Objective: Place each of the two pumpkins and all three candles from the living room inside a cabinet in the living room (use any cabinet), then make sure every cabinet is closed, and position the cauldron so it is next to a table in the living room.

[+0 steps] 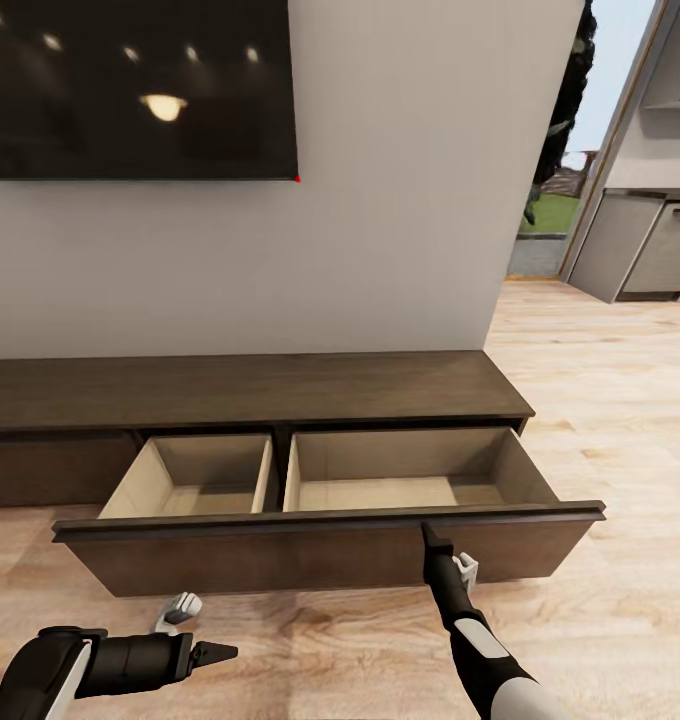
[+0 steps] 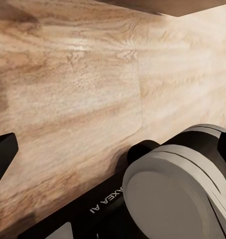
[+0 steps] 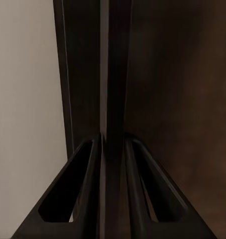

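Observation:
The long dark brown cabinet (image 1: 240, 385) stands against the wall. Its wide drawer (image 1: 280, 555) is pulled out, and both pale beige compartments have nothing in them. My right gripper (image 1: 432, 535) is at the top lip of the drawer front, right of its middle. In the right wrist view its fingers (image 3: 93, 164) are shut on that thin dark edge (image 3: 113, 74). My left gripper (image 1: 218, 653) hangs low over the floor in front of the drawer's left end, open and holding nothing. One of its fingertips (image 2: 3, 154) shows above bare floorboards. The pumpkins, candles, cauldron and table are out of view.
A dark TV screen (image 1: 130, 80) hangs on the wall above the cabinet. Light wood floor (image 1: 620, 420) runs right toward a doorway and grey kitchen cupboards (image 1: 650, 250). Part of my own body (image 2: 177, 189) sits close to the left wrist camera.

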Tool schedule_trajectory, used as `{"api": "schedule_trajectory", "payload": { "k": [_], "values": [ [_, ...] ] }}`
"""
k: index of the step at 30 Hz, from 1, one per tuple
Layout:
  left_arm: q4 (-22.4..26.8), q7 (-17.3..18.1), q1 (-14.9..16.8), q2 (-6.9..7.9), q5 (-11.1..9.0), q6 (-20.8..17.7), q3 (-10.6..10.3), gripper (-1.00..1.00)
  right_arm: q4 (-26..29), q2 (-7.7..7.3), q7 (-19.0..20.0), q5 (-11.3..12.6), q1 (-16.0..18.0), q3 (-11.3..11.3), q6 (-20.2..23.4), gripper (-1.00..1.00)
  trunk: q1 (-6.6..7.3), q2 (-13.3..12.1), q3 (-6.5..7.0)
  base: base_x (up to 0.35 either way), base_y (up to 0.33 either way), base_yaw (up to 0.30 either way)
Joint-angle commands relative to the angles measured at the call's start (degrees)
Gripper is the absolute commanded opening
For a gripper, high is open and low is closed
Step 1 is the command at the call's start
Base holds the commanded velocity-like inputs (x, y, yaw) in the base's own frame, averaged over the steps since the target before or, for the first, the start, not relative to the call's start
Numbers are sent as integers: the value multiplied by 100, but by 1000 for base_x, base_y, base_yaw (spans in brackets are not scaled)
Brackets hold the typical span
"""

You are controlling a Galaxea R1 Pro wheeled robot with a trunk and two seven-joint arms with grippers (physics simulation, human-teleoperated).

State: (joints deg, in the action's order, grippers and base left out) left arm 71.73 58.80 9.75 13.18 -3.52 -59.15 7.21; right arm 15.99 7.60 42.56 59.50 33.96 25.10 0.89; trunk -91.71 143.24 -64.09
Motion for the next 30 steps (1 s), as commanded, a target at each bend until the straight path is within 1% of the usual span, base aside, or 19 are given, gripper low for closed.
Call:
{"api": "schedule_trajectory", "payload": {
  "k": [1,11,19,23,25,26,27,30],
  "values": [
    [-1,0,1,0,0,0,-1,100,1,6,139,-54,-21,-172,17,100,1,1,-1,0,0,0],
    [-1,0,1,0,0,0,-5,100,1,4,139,-52,-21,-173,18,100,1,1,-1,-61,0,0],
    [-1,0,1,0,0,0,-8,100,1,-3,129,-67,-21,-185,25,100,1,1,-1,-162,0,0],
    [2,0,1,0,0,-4,-9,100,5,-4,22,-89,-21,-199,67,100,1,1,-1,-62,0,0],
    [3,1,1,0,-2,-7,-9,100,15,-9,-169,-117,-21,-235,485,100,1,1,-1,-17,0,0],
    [3,1,1,-2,-2,-8,-9,100,18,-13,-284,-145,-21,-317,793,100,1,1,-1,-9,0,0],
    [4,-1,1,-3,-4,-10,-9,100,18,-15,-349,-161,-21,-375,961,100,1,1,-1,-7,0,0],
    [8,-11,1,-42,-1,-21,-9,100,39,-45,-826,-213,-27,-810,1897,100,1,1,-1,-18,0,0]
  ]
}}
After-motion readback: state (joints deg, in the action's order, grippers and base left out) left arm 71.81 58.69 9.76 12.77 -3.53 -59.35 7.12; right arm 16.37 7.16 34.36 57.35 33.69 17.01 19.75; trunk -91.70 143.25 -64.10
